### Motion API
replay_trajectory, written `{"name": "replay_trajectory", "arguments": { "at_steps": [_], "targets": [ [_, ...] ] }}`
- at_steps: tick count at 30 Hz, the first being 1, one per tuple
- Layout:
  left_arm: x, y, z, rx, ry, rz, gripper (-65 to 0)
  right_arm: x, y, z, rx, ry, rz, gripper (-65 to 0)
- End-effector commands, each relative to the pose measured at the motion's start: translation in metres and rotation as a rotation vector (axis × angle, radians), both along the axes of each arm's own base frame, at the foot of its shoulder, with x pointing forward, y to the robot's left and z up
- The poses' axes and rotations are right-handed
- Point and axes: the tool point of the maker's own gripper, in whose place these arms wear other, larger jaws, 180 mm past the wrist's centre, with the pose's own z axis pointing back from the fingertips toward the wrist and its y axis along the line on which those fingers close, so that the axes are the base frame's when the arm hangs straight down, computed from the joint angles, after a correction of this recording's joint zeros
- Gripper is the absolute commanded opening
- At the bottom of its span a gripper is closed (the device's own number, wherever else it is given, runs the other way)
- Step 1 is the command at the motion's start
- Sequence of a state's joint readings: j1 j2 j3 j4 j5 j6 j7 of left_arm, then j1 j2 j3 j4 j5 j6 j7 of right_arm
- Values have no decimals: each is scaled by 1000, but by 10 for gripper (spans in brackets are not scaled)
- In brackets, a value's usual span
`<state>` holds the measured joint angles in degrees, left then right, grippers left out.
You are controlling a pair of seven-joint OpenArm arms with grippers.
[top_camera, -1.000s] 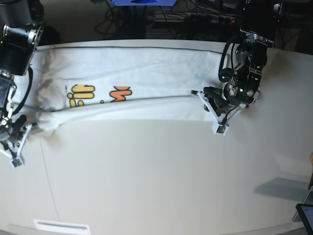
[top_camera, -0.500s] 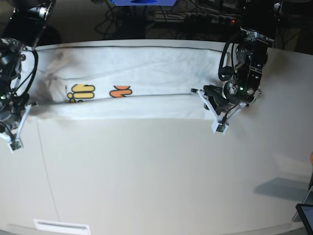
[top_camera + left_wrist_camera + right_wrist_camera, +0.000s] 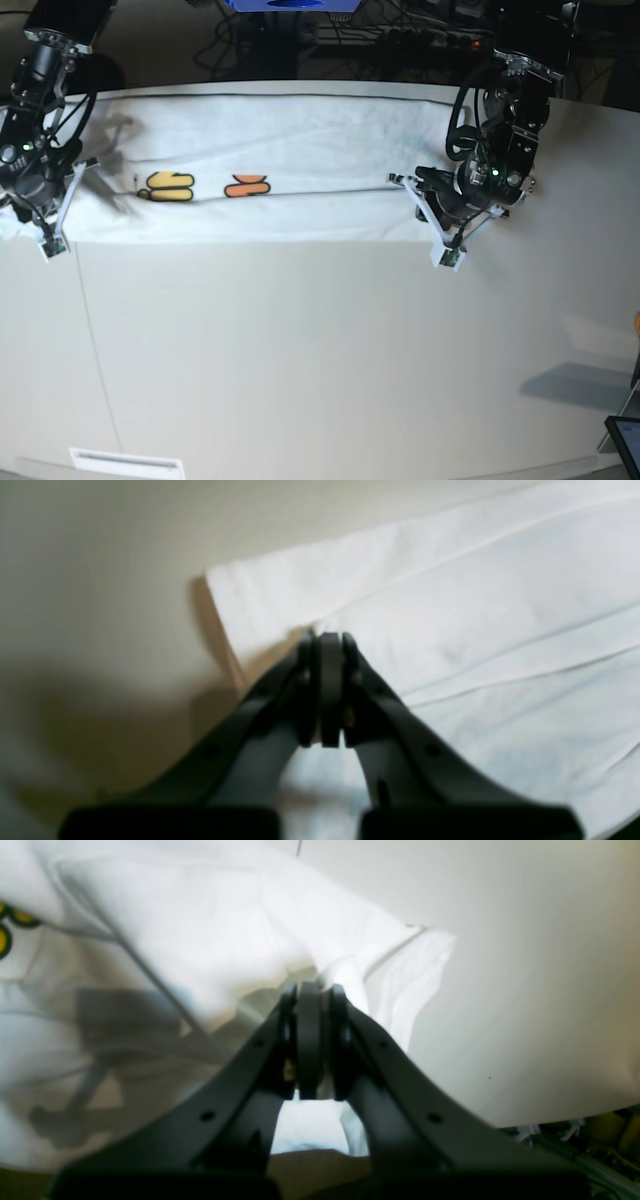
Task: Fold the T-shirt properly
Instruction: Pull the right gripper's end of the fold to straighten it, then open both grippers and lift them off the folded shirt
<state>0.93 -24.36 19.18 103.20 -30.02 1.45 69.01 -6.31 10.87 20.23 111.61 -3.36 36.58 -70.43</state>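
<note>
Lay as a long band across the far desk point(image 3: 320, 360): T-shirt point(image 3: 290, 160). Pinched its near fold, fingers clamped: left gripper point(image 3: 447, 255), right gripper point(image 3: 50, 245), one at each end, equally near.

The T-shirt point(image 3: 280, 170) is showing plain white over nearly all its cloth, with a yellow printed shape point(image 3: 166, 186) and an orange one point(image 3: 246, 186) sitting side by side, both outlined dark. In the right wrist view a bit of yellow print with a dark rim is peeking in at the edge. The table point(image 3: 330, 360) is looking off-white. Both grippers are showing black fingers with white frames.
</note>
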Motion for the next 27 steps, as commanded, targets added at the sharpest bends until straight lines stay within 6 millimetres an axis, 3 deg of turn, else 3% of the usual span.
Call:
{"name": "replay_trajectory", "arguments": {
  "at_steps": [1,8,15,21,27],
  "targets": [
    [9,3,14,9,-42,-4,-650,2,-7,10,-32,-23,-3,-647],
    [11,10,27,41,-71,-27,-650,-14,-9,4,-41,11,-6,-647],
    [10,19,28,70,-67,-36,-650,-27,-30,7,-56,13,-71,-647],
    [9,18,27,69,-64,-41,-650,-37,-27,-1,-49,44,-66,-647],
    [-5,11,31,75,-25,-70,-650,-42,-19,-9,-25,57,-72,-647]
  ]
}}
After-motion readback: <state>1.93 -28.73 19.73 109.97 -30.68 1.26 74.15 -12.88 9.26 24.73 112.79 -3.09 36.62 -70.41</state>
